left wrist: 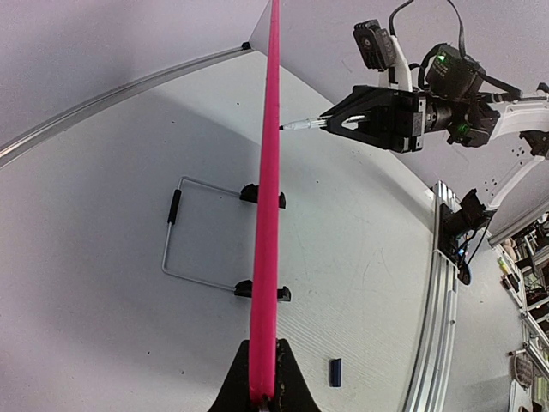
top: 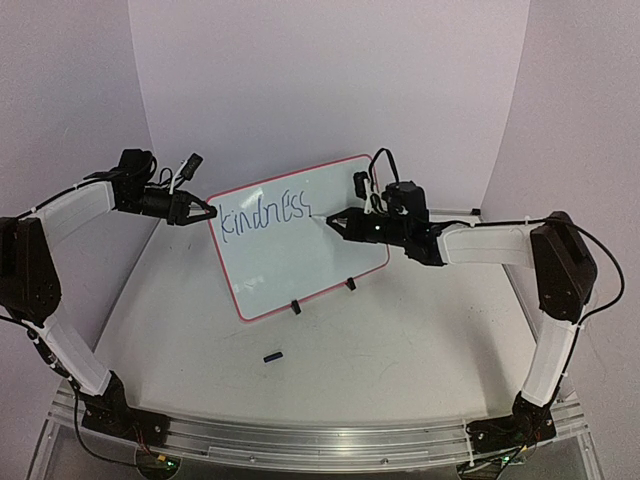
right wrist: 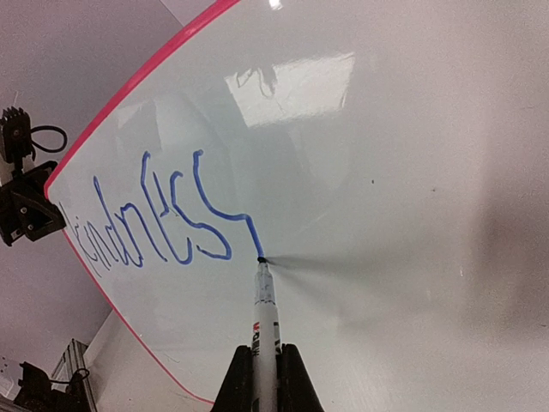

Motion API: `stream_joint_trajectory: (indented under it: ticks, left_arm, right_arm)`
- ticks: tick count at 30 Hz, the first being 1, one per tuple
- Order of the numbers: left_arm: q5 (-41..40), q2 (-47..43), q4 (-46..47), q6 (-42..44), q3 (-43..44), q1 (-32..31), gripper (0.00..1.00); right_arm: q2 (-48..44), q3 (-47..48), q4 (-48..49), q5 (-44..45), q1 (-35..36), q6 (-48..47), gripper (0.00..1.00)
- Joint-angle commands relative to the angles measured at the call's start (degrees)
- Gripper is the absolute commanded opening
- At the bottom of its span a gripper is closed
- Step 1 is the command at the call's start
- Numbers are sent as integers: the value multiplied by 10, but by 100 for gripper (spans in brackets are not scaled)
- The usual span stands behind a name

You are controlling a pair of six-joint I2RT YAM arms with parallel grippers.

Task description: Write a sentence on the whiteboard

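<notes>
The whiteboard (top: 300, 265) stands tilted on the table, its red rim (left wrist: 268, 172) seen edge-on in the left wrist view. My left gripper (top: 208, 210) (left wrist: 262, 390) is shut on the board's left edge. The right gripper (top: 335, 220) (right wrist: 266, 382) is shut on a white marker pen (right wrist: 266, 313), and the pen's tip touches the board. The sentence (top: 265, 215) (right wrist: 163, 215) is one blue line reading roughly "kindness", its last stroke ending at the pen tip. Below that line the whiteboard (right wrist: 386, 172) is blank.
A small dark marker cap (top: 272, 355) (left wrist: 336, 371) lies on the table in front of the board. Two black feet (top: 296, 306) and a wire stand (left wrist: 184, 232) behind hold the board up. An aluminium rail (top: 320, 440) runs along the near edge.
</notes>
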Motion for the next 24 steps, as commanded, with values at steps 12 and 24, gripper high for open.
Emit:
stream_joint_trajectory:
  ticks: [12,24]
  left_arm:
    - [-22,-8,-20,26,12,-7,0]
    - [-20,-11,-20,25,12,-8,0]
  right_arm:
    - [-36,-10,76,-81,-2,32,0]
    - [-132,-46,38,-48,-4,-12,0]
